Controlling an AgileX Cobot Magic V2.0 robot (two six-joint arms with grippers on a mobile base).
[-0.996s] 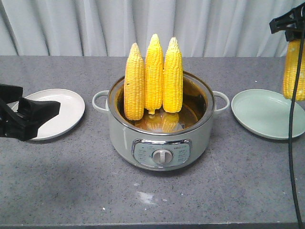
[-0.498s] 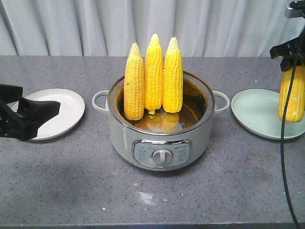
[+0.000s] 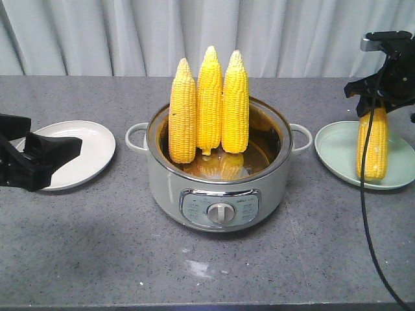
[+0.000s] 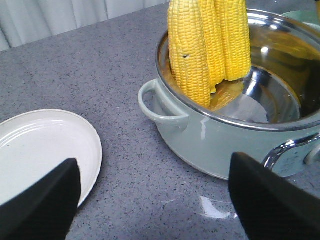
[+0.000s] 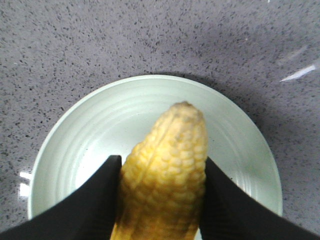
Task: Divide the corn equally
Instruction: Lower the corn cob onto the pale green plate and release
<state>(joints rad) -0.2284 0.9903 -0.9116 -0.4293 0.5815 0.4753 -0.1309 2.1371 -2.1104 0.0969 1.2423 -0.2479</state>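
Three cobs of corn (image 3: 209, 103) stand upright in a pale green electric pot (image 3: 220, 188) at the table's middle; the left wrist view shows the same cobs (image 4: 207, 45) in the pot (image 4: 220, 145). A fourth cob (image 3: 372, 144) hangs upright with its lower end at or just above the green plate (image 3: 343, 152), and my right gripper (image 3: 381, 97) is shut on its upper end. In the right wrist view both fingers press the cob (image 5: 167, 170) over the plate (image 5: 80, 145). My left gripper (image 3: 39, 159) stands open by the white plate (image 3: 87, 152), holding nothing.
A grey curtain (image 3: 130, 32) hangs behind the grey speckled table. A black cable (image 3: 366, 214) trails down from the right arm to the front edge. A small pale smear (image 3: 198, 269) marks the tabletop in front of the pot.
My right gripper has carried the cob down and to the left, from high at the frame's right edge to over the green plate. The left arm and the pot's cobs have not moved.
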